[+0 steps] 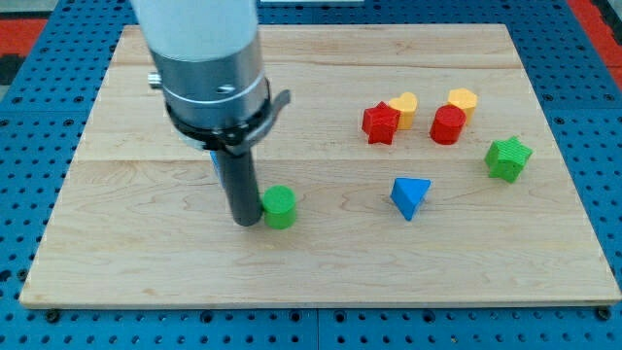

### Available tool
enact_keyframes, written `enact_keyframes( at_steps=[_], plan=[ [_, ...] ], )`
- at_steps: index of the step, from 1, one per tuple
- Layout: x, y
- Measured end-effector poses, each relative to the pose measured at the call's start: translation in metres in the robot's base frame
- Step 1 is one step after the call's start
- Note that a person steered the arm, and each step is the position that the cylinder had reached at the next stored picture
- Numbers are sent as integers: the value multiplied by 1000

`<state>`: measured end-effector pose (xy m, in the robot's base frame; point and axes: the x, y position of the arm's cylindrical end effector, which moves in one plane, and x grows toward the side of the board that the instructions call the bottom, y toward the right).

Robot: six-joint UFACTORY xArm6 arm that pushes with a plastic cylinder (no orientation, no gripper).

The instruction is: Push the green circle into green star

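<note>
Bench (146, 282): wooden board, everything placed here relative to the green circle (280, 207).

Arm: no jaws on this rig, only a dark rod; nothing to open or close. The tip (246, 223) sits down on the bench, touching or just beside the circle on the view's left.

Green star (508, 158): well to the circle's right, slightly toward the view's top.

Blue triangle (409, 197): between circle and star, near the straight line.

Red star (381, 124), red block (448, 125), two yellow blocks (405, 105) (464, 99): up and right, clear of the path.

Risks, as I judge them: a straight push may clip the triangle; off-centre contact could let the round block roll off the tip.
</note>
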<state>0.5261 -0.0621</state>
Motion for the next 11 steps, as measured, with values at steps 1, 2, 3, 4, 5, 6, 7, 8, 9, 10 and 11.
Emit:
enact_keyframes(
  at_steps=[1, 2, 3, 4, 5, 6, 7, 8, 9, 10, 11],
  plan=[
    [-12, 47],
    [-37, 99],
    [-58, 148],
    [-58, 159],
    [-58, 167],
    [-60, 205],
    [-61, 227],
    [-61, 227],
    [-60, 227],
    [-60, 227],
    [-56, 218]
  ],
)
